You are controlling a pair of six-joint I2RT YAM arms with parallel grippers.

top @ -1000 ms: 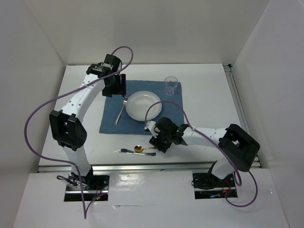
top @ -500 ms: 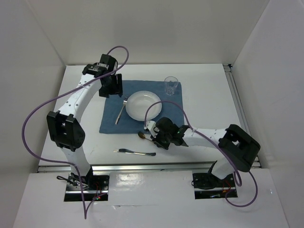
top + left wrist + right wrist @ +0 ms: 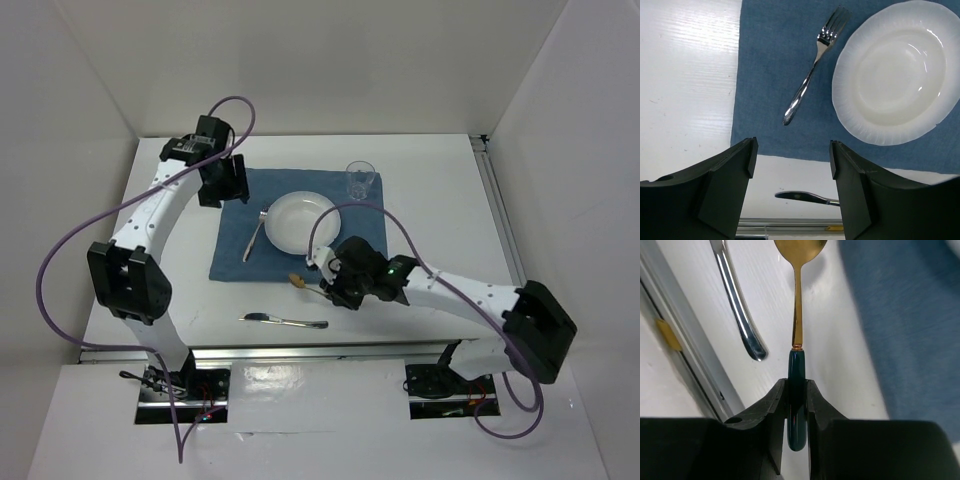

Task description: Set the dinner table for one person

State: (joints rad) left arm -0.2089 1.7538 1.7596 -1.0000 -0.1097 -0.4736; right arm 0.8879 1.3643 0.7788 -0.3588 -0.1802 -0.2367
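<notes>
Right hand (image 3: 796, 388) pinches the spoon (image 3: 796, 362) by its dark handle, bowl forward.

White plate (image 3: 302, 222) and fork (image 3: 256, 232) on blue placemat (image 3: 232, 258), glass (image 3: 360, 180) at its far right corner; knife (image 3: 285, 321) on tabletop (image 3: 440, 200) near front edge; spoon (image 3: 297, 280) at right gripper (image 3: 318, 290) tip, by placemat's near edge

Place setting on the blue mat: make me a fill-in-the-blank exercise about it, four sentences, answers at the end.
1. The fork lies on the blue placemat, to the ___ of the plate.
2. The right gripper is shut on the dark handle of a gold ___.
3. The knife lies off the placemat, on the bare white dinner ___.
4. The left gripper hovers empty with its jaws ___.
Missing words: left; spoon; table; open.
</notes>
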